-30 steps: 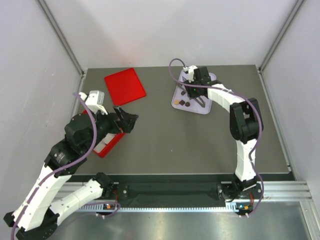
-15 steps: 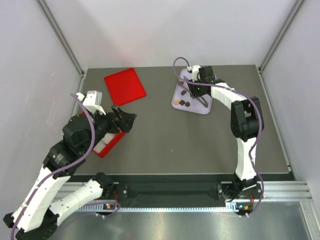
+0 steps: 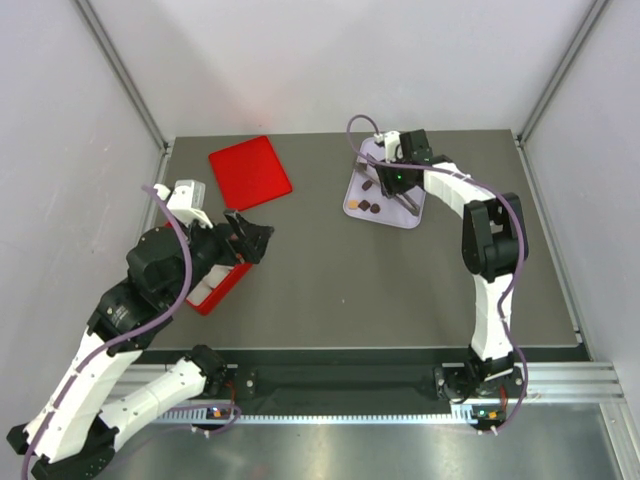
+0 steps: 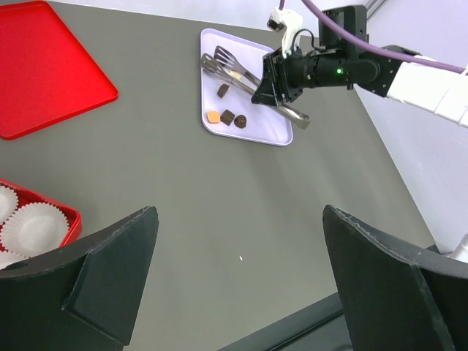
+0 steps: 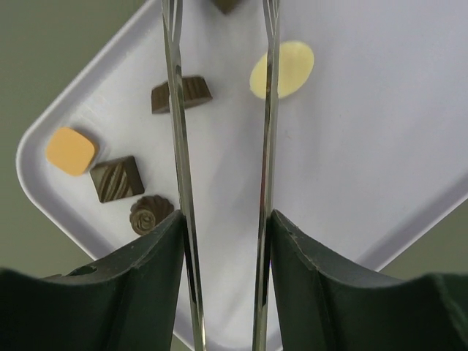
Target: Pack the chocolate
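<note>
Several small chocolates lie on a lavender tray (image 3: pixel 400 215): a tan square (image 5: pixel 71 151), a dark ridged square (image 5: pixel 117 178), a dark round one (image 5: pixel 150 214), a dark block (image 5: pixel 191 91) and a pale yellow oval (image 5: pixel 289 69). My right gripper (image 5: pixel 225 227) is shut on metal tongs (image 5: pixel 179 146). The tongs' two arms stand apart above the tray, with nothing between them. In the top view the right gripper (image 3: pixel 395 178) is over the tray. My left gripper (image 4: pixel 240 219) is open and empty above bare table, beside the red box (image 3: pixel 215 285).
A flat red lid (image 3: pixel 250 172) lies at the back left. The red box (image 4: pixel 69 212) holds white fluted paper cups (image 4: pixel 33 227). In the left wrist view the tray (image 4: pixel 263 131) and tongs (image 4: pixel 234 69) show at the far side. Walls enclose the table.
My right gripper with the tongs has shifted slightly right and nearer over the tray. The left arm has barely moved.
</note>
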`<move>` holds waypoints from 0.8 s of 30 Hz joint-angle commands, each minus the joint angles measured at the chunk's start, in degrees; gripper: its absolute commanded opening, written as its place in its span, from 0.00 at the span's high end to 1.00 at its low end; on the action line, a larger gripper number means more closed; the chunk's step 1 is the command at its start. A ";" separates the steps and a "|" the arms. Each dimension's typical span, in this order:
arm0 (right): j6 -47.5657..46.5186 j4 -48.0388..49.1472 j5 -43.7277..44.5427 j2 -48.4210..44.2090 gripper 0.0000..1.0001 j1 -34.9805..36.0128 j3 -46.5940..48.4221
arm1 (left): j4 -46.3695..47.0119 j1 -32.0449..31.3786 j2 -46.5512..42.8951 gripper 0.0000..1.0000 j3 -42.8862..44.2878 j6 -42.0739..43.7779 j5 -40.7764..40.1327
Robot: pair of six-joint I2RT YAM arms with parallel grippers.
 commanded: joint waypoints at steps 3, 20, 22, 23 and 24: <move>-1.13 -1.05 -1.93 1.25 0.55 -0.36 6.34 | 3.20 0.12 0.60 0.01 2.32 1.18 -0.91; -4.73 -4.66 0.62 0.10 0.56 -0.36 6.34 | 3.46 0.03 0.07 0.01 2.32 1.36 -1.26; -4.47 -4.66 0.36 0.54 0.56 -0.36 7.13 | 3.46 0.03 0.07 0.01 2.40 1.36 -1.17; -4.38 -4.83 -0.08 0.81 0.57 -0.36 7.48 | 3.46 0.03 0.16 0.01 2.40 1.36 -1.17; -4.21 -4.92 -0.25 1.42 0.57 -0.28 7.83 | 3.46 0.12 0.07 0.01 2.40 1.36 -1.26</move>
